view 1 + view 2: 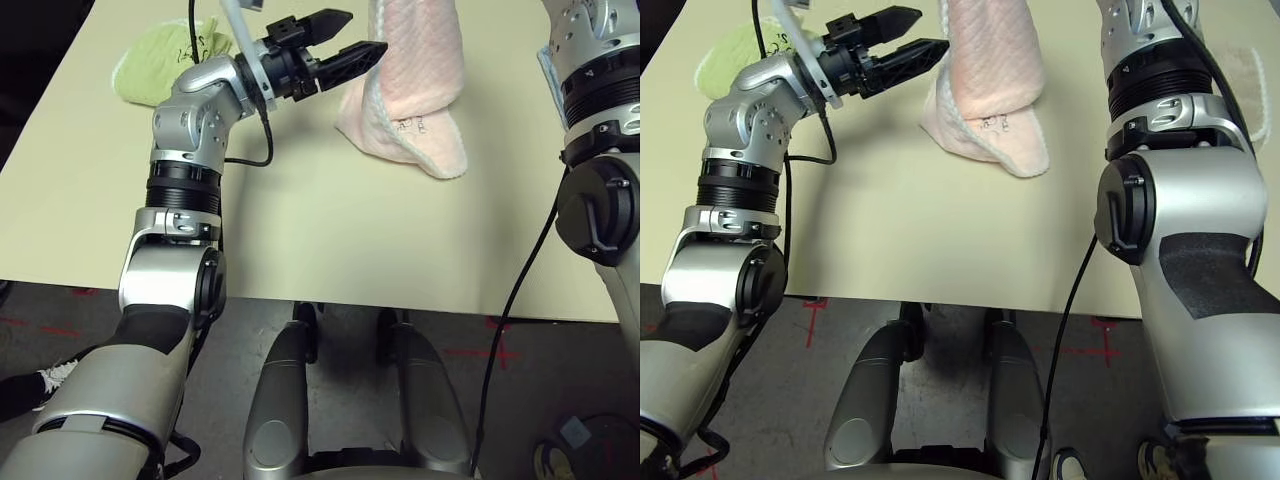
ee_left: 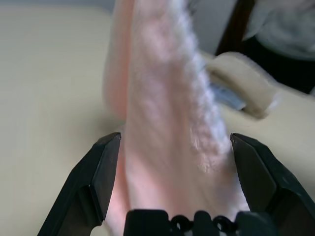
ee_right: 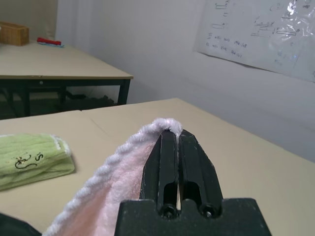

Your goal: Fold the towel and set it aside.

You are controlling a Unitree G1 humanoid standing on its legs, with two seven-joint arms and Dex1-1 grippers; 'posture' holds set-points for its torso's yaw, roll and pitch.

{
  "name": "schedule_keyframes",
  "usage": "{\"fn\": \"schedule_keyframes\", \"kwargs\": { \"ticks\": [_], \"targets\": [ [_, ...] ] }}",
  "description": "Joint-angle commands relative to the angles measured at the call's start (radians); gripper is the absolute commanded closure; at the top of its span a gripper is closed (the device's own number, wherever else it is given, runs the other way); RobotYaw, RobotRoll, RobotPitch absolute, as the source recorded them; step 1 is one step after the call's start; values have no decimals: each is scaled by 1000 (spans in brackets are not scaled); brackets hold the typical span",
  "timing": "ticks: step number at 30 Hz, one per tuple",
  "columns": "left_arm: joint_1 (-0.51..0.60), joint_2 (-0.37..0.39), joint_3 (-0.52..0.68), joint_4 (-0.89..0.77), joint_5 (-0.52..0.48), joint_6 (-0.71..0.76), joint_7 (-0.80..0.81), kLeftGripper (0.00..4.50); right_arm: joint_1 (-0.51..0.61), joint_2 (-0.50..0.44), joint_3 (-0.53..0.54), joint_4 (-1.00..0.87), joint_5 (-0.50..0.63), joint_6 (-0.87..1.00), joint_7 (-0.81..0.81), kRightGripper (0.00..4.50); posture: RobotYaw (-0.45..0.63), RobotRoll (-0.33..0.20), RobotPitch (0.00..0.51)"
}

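The pale pink towel (image 1: 410, 90) hangs in a long drape, and its lower end with the white scalloped edging rests on the table (image 1: 300, 220). My right gripper (image 3: 176, 135) is shut on the towel's top edge (image 3: 162, 123) and holds it up above the table. My left gripper (image 1: 365, 32) is open at the towel's left side, level with the hanging part. In the left wrist view the pink cloth (image 2: 162, 123) hangs between its two spread fingers (image 2: 106, 172), close to them.
A light green towel with black print (image 1: 165, 55) lies folded at the back left, behind my left arm. A beige folded towel (image 2: 241, 73) lies beyond the pink one. My right forearm (image 1: 600, 120) stands upright at the right. The table's front edge (image 1: 300, 300) is near.
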Motion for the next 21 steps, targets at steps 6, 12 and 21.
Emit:
{"fn": "schedule_keyframes", "kwargs": {
  "ticks": [6,12,21],
  "targets": [
    [-51,-51,-59,100,115,-31,148,0,-30,-17,-7,12,-9,-16,-28,4481,8,0,412],
    [-72,-23,-45,136,132,-46,135,0,-33,-35,-1,16,-19,-21,-41,4481,11,0,411],
    [-102,-30,-31,134,135,-38,145,0,-126,-15,-68,63,22,-155,-112,4481,34,0,404]
  ]
}}
